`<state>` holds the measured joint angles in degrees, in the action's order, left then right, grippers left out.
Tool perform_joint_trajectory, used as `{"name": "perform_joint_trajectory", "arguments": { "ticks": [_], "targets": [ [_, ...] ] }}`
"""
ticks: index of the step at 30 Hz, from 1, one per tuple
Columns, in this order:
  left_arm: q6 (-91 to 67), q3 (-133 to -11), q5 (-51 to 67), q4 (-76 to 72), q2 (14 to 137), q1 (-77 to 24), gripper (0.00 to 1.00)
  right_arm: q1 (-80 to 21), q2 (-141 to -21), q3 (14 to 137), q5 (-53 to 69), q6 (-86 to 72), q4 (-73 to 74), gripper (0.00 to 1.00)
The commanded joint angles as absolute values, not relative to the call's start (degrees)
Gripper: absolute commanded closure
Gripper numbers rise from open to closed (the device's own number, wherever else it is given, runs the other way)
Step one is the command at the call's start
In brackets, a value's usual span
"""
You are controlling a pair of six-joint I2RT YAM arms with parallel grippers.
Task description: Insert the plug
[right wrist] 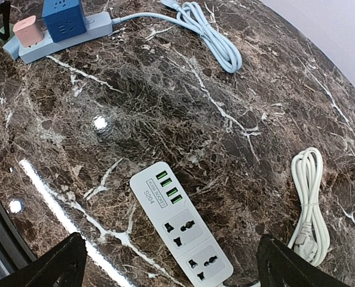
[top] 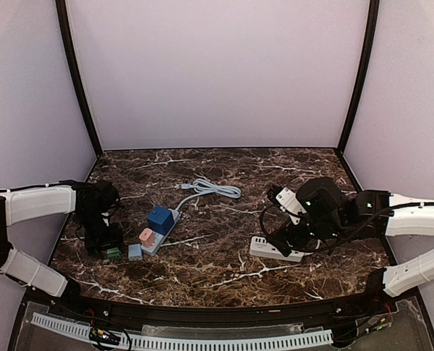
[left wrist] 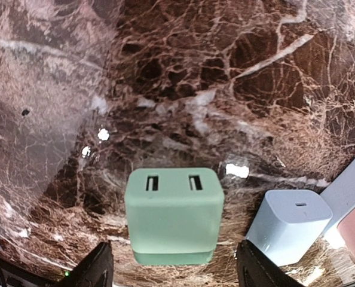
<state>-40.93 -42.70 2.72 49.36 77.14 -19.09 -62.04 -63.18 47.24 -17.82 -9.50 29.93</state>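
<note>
Table (top: 224, 274): dark marble, walled on three sides.

Right claw (top: 299, 235): released, fingers (right wrist: 58, 263) spread wide above the near end of the white strip (right wrist: 180, 224), touching nothing.

Left claw (top: 106, 238): released, low over the table's left side. Its fingers (left wrist: 97, 266) stand on either side of the green plug (left wrist: 173, 215) with a gap on both sides, so nothing is grasped.

White strip: flat on the right of the table, with two sockets and four green ports, all vacant.

Grey strip (right wrist: 64, 39): left of centre, with its blue cable (right wrist: 207, 33) looped behind it. It carries a blue cube (right wrist: 64, 21) and a pink plug (right wrist: 27, 30).

White cable (right wrist: 309, 203): coiled, joined to the white strip's end.

Blue plug (left wrist: 288, 224): pale, standing on the table just beside the grey strip's end.

Green plug: the task item. It stands on the bare table just left of the blue plug, two slots facing the left wrist camera. It is not in any socket.
</note>
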Motion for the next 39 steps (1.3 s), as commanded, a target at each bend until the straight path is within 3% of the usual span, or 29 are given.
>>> {"name": "perform_joint_trajectory", "arguments": {
  "ticks": [1,20,28,39],
  "targets": [
    [-41.2,-41.2,-1.9,47.6,75.7,-20.5,0.31,-61.6,-64.2,48.7,-17.6,-9.7,28.1,0.01],
    [-42.3,-37.8,-3.8,43.7,75.1,-22.4,0.46,-61.7,-62.9,48.3,-17.7,-10.3,29.2,0.01],
    [-42.7,-36.4,-3.9,42.5,72.9,-23.4,0.64,-61.6,-63.1,48.8,-17.8,-10.3,29.2,0.01],
    [-42.2,-41.6,-4.9,49.2,64.9,-24.3,0.81,-61.6,-63.7,51.3,-17.5,-11.0,29.7,0.01]
  ]
}}
